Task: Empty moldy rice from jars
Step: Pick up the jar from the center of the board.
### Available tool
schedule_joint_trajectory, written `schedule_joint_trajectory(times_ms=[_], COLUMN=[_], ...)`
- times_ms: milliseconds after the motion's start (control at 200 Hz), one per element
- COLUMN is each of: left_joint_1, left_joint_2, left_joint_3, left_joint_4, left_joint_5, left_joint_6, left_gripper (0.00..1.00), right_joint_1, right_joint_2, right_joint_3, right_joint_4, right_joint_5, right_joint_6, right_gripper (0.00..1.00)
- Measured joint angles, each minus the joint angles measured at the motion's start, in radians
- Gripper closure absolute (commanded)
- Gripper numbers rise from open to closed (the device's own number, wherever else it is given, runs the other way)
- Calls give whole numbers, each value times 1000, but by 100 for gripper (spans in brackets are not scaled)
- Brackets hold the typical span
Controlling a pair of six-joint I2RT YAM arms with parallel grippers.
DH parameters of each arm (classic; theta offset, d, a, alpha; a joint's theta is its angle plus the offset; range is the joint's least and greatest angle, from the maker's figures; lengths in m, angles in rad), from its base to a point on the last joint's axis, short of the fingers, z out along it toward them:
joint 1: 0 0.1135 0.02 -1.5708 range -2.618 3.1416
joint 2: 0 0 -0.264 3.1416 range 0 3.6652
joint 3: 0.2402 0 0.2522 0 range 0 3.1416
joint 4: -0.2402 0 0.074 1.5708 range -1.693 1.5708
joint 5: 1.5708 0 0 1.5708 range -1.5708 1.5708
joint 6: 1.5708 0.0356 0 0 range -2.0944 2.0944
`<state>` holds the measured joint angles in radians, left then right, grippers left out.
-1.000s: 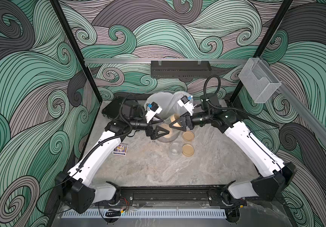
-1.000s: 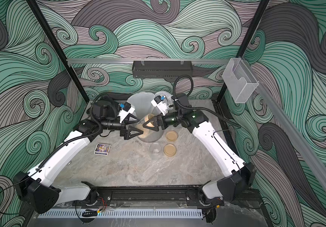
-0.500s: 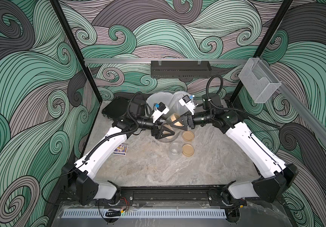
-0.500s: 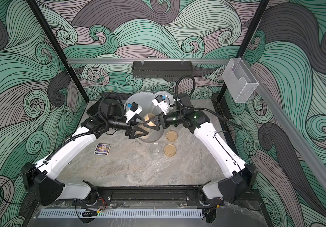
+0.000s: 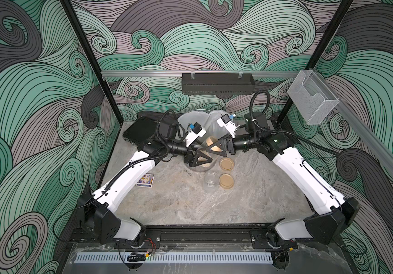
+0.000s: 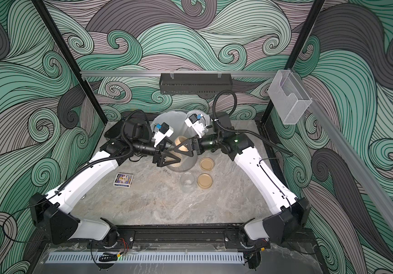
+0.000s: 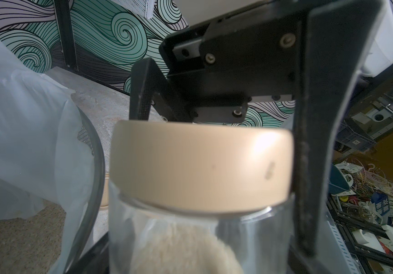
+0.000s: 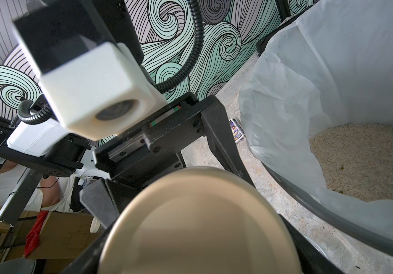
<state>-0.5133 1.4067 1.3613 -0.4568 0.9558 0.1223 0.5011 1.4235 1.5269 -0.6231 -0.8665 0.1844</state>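
**Held item.** One jar [image 7: 252, 239] was found off the table [image 5: 190, 208], between the two arms and just beside the rim of the wastebasket [image 8: 333, 218]. It was tipped with its tan lid [image 7: 200, 163] toward the right arm. The lid was on, and moldy rice [image 7: 179, 251] was heaped inside the glass.

**Grippers.** The right gripper [image 5: 212, 147] was clamped across the lid, one of its fingers [image 7: 318, 142] hard against the lid's edge. The left gripper [image 5: 201, 157] straddled the jar body. Its fingers [image 8: 224, 142] stood either side of the glass, but whether they pressed on it could not be told.

**Surroundings.**
- The basket's white liner [image 8: 285, 95] held a bed of loose grain [image 8: 356, 161].
- In both top views the grippers covered the basket's near wall.
- An open, empty jar [image 5: 210, 182] stood on the table near the basket.
- Just beside the empty jar lay a loose lid [image 5: 226, 181], with a second loose lid [image 5: 226, 163] beyond it.
- A small printed box [image 5: 145, 180] lay apart from these, under the left forearm.
- A black tray [image 5: 217, 83] hung on the back rail.
- A clear holder [image 5: 313, 102] hung on the side rail.
- A flat black unit [image 5: 138, 131] sat in the back corner behind the left arm.

**Markings.** The box carried coloured print, too small and blurred to read.
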Motion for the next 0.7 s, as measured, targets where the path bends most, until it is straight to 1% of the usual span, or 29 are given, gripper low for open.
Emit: schedule_joint_trajectory(times_ms=[45, 240, 365, 560, 700], left_joint_1=[-1, -1, -1, -2, -9], left_joint_2=[0, 3, 20, 26, 26], left_joint_3=[0, 0, 0, 0, 0], left_joint_4=[2, 6, 8, 11, 22], left_joint_5=[-1, 0, 17, 30, 35], left_joint_6=[-4, -8, -9, -10, -15], left_gripper=[62, 38, 27, 15, 12], right_joint_1=[0, -1, -2, -2, -4], right_joint_2=[0, 0, 0, -6, -21], right_joint_3=[0, 0, 0, -6, -13], right_joint_4=[2, 8, 1, 0, 2], right_joint_5=[0, 2, 16, 22, 27], right_joint_6=[0, 0, 0, 15, 29], right_gripper=[34, 35, 36, 36, 36])
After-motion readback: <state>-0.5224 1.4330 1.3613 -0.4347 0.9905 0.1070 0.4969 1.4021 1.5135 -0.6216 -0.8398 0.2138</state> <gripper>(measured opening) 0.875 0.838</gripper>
